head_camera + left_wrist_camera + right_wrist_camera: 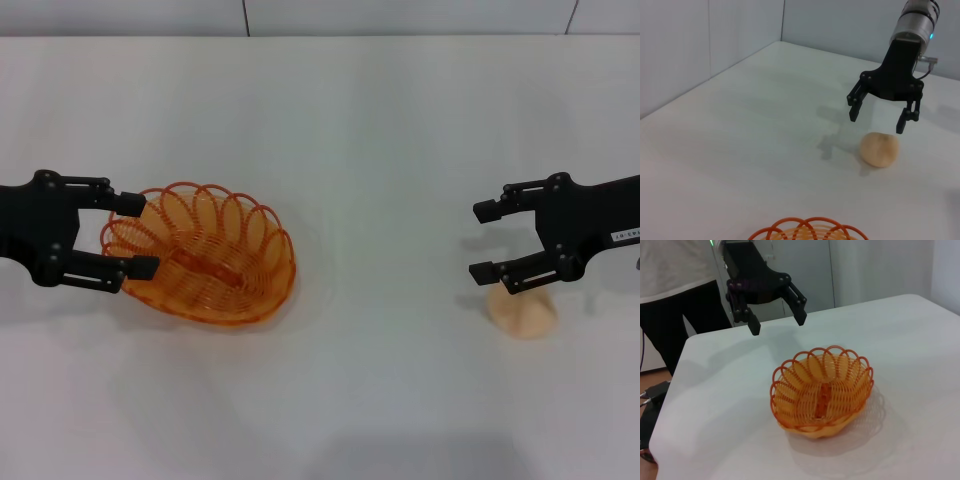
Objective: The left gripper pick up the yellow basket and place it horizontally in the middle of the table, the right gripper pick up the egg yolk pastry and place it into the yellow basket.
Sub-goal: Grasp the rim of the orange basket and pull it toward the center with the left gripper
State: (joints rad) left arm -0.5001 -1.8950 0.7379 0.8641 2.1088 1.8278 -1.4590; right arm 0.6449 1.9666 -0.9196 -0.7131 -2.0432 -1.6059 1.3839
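Observation:
The yellow basket [205, 255] stands upright on the white table [380, 150], left of the middle, and it is empty. It also shows in the right wrist view [822, 390]. My left gripper [138, 236] is open at the basket's left end; in the right wrist view the left gripper [779, 325] hovers above and beyond the rim, apart from it. The egg yolk pastry [522, 312] lies on the table at the right and shows in the left wrist view [880, 149]. My right gripper [484, 241] is open and empty just above the pastry, as the left wrist view [877, 123] shows.
A wall runs along the table's far edge [300, 36]. In the right wrist view a person [675, 290] in a white top stands beyond the table's end behind my left arm. Bare tabletop lies between the basket and the pastry.

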